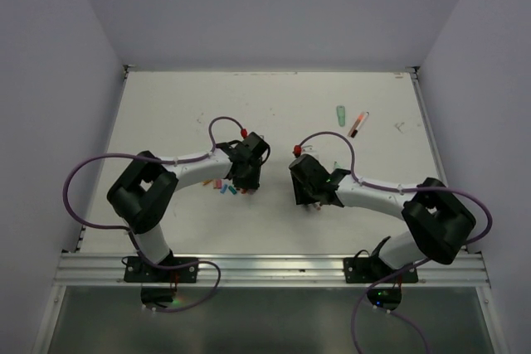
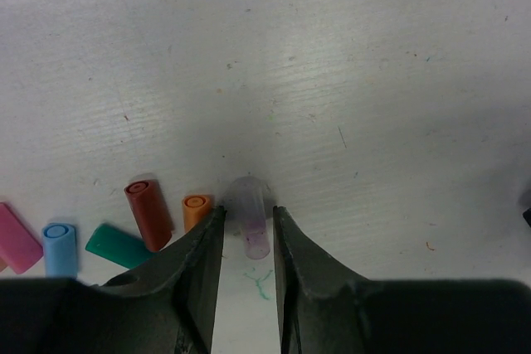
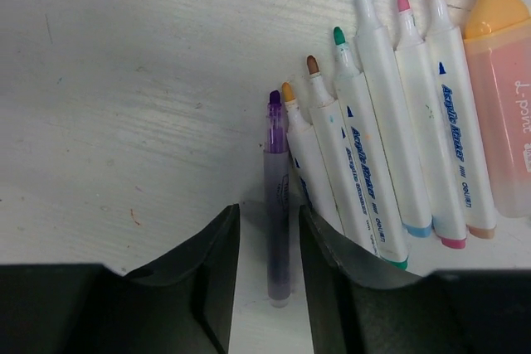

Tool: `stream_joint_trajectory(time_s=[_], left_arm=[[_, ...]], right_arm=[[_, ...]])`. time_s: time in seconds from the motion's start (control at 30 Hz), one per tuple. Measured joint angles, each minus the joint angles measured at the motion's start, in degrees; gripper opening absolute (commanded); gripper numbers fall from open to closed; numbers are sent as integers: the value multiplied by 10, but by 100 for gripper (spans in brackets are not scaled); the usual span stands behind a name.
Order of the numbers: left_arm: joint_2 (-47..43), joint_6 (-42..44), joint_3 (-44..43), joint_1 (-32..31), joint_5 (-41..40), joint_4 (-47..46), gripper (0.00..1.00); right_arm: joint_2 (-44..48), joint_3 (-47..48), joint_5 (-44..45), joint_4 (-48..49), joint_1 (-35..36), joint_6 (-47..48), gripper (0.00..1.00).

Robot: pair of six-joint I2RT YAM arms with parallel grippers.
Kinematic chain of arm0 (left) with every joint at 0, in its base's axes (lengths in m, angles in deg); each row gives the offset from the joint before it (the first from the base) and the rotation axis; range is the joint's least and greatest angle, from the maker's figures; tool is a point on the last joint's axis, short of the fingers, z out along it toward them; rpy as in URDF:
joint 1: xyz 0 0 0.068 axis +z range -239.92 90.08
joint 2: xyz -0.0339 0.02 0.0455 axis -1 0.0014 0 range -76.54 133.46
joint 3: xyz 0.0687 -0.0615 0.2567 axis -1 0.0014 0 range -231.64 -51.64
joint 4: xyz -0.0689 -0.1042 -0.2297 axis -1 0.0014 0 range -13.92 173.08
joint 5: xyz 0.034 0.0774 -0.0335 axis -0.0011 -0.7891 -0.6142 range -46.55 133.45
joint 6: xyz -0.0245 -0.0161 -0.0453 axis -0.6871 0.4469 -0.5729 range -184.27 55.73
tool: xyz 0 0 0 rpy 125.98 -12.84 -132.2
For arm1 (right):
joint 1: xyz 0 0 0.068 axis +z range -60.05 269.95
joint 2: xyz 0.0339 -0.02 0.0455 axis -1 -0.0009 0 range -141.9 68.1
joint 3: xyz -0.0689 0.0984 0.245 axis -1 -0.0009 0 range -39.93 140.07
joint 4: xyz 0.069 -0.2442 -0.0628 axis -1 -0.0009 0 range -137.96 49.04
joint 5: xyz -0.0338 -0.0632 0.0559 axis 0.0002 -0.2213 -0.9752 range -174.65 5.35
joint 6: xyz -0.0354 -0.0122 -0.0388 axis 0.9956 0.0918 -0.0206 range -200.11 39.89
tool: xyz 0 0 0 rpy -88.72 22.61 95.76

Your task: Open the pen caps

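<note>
In the left wrist view, locate the loose caps lying on the table [image 2: 332,80]. From the left they are a pink cap [image 2: 15,238], a blue cap [image 2: 60,248], a green cap [image 2: 116,244], a dark red cap [image 2: 148,211] and an orange cap [image 2: 197,209]. Next lies the pale purple cap [image 2: 251,221], its long axis running away from the camera, between the fingertips of the left gripper [image 2: 249,242]. The jaws stand narrowly apart and flank that cap; you cannot tell whether they press on it.

In the right wrist view, the right gripper [image 3: 270,288] straddles the purple pen [image 3: 276,196] with a similar narrow gap, and you cannot tell whether it grips. The pen lies flat, its uncapped tip pointing away from the gripper. Just beside it on the right, six white markers [image 3: 390,122] lie side by side with tips the same way, crowding the right finger. An orange highlighter [image 3: 498,105] ends the row.
</note>
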Motion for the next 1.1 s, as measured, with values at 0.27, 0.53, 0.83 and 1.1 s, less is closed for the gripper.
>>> stream_joint_trajectory(time_s=[0.27, 0.53, 0.83, 1.1], left_arm=[[-4, 0, -15, 0, -9, 22, 45], [-82, 14, -84, 1, -30, 46, 75], [-174, 42, -63, 74, -34, 5, 100], [-226, 70, 3, 142, -39, -25, 99]], right_arm=[[52, 44, 8, -29, -1, 16, 64], [48, 143, 36, -43, -98, 29, 68], [-87, 241, 39, -45, -300, 30, 59], [-252, 363, 41, -41, -382, 19, 39]])
